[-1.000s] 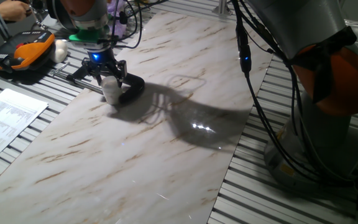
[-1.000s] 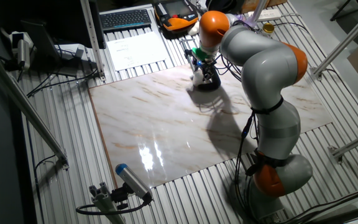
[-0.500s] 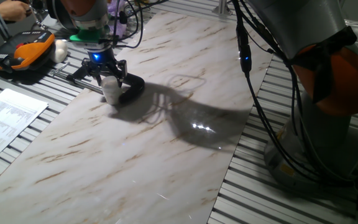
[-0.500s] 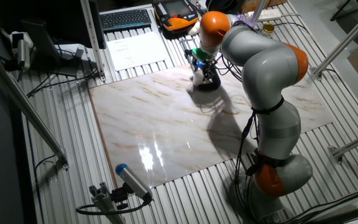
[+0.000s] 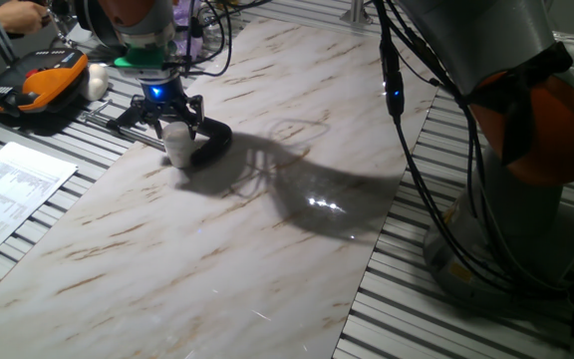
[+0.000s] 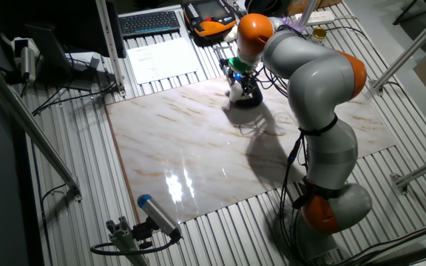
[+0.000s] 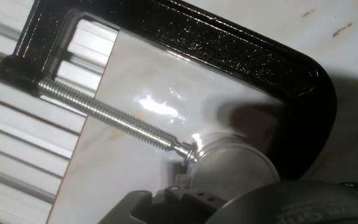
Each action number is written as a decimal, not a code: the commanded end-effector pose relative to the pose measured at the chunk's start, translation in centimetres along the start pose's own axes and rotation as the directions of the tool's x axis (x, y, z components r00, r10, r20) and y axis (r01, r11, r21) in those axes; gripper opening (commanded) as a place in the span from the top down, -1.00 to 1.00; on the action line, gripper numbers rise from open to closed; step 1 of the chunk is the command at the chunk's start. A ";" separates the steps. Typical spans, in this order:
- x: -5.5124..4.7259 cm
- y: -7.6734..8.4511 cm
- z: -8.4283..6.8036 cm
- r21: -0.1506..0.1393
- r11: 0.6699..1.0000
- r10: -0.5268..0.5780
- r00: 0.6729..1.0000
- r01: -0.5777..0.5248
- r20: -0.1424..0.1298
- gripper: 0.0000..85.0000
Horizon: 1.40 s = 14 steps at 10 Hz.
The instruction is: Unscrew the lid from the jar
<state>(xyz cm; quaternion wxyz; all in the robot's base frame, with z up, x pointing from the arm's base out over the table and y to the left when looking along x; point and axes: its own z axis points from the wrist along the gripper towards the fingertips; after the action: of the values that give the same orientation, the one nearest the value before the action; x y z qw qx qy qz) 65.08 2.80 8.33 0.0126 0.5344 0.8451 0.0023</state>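
Note:
The jar is small, white and upright near the middle of the marble slab's left edge, held in a black C-clamp. My gripper is lowered over its top, with the fingers on either side of the lid and closed on it. In the hand view the lid is a pale round disc at the bottom. The clamp screw presses against the jar's side and the clamp frame arcs around it. In the other fixed view the gripper partly covers the jar.
The marble slab lies on a ribbed aluminium table. An orange-and-black pendant and a white rounded lump sit beyond the slab's left edge. A printed sheet lies to the left. The arm's base and its cables stand on the right.
The hand seems to have turned very slightly about the jar; the jar, the clamp and the arm stay where they were.

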 end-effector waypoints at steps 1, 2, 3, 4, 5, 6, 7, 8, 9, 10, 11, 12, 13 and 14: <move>0.0 0.0 0.0 -0.002 1.000 -0.016 1.000 0.016 0.000 0.20; 0.0 0.0 0.0 0.000 0.999 -0.035 0.999 0.035 0.002 0.20; 0.0 0.0 0.0 0.001 0.998 -0.056 0.998 0.056 0.005 0.20; 0.0 0.0 0.0 -0.001 0.997 -0.073 0.997 0.073 0.004 0.20; 0.0 0.0 0.0 -0.001 0.996 -0.088 0.996 0.088 0.005 0.20; 0.0 0.0 0.0 0.000 0.994 -0.107 0.994 0.107 0.008 0.20; 0.0 0.0 0.0 0.001 0.993 -0.122 0.992 0.122 0.010 0.20; 0.0 0.0 0.0 0.002 0.988 -0.152 0.988 0.152 0.013 0.20; 0.0 0.0 -0.1 0.004 0.982 -0.187 0.982 0.187 0.017 0.20; 0.0 0.0 -0.1 0.007 0.979 -0.202 0.979 0.202 0.019 0.20; 0.0 0.0 -0.1 0.007 0.977 -0.213 0.977 0.213 0.018 -0.20; 0.0 0.0 -0.1 0.006 0.975 -0.223 0.975 0.223 0.019 -0.20; 0.0 0.1 -0.2 0.004 0.969 -0.246 0.969 0.245 0.020 -0.20; 0.0 0.1 -0.2 0.004 0.963 -0.271 0.962 0.271 0.021 -0.20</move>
<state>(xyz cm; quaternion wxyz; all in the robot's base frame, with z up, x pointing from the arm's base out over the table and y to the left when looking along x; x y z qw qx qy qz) 65.10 2.83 8.46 0.0213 0.4133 0.9103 -0.0061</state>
